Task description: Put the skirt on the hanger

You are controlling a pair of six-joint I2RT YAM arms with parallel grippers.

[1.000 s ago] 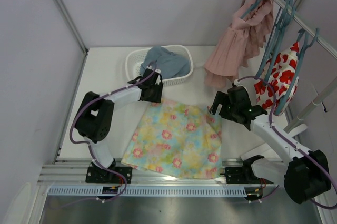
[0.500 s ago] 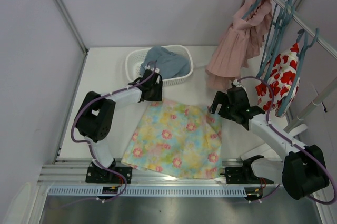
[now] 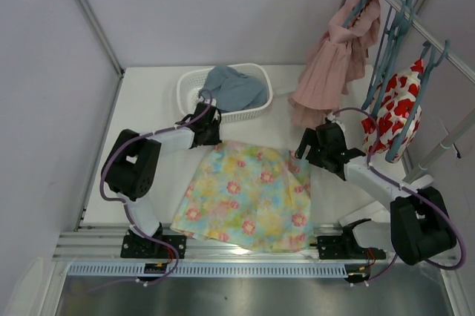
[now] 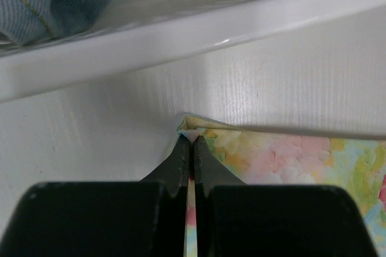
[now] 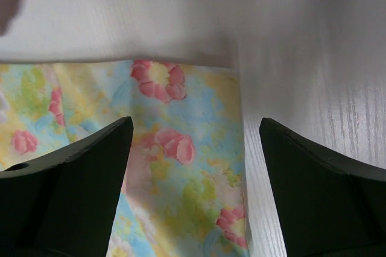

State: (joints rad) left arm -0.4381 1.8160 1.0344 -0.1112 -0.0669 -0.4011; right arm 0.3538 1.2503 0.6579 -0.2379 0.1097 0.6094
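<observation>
Left wrist — left claw [image 4: 192, 142] pinches skirt [image 4: 289, 160] corner.

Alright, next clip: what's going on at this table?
Two robot arms are working on the floral skirt, which lies flat on the table. The left gripper is shut on the skirt's far left corner, beside the white basket. The right gripper is open over the far right corner, gripping nothing. The teal hangers hang on the rail, none taken down yet.

White basket [image 3: 190, 87] with blue garment [image 3: 236, 87]
</observation>
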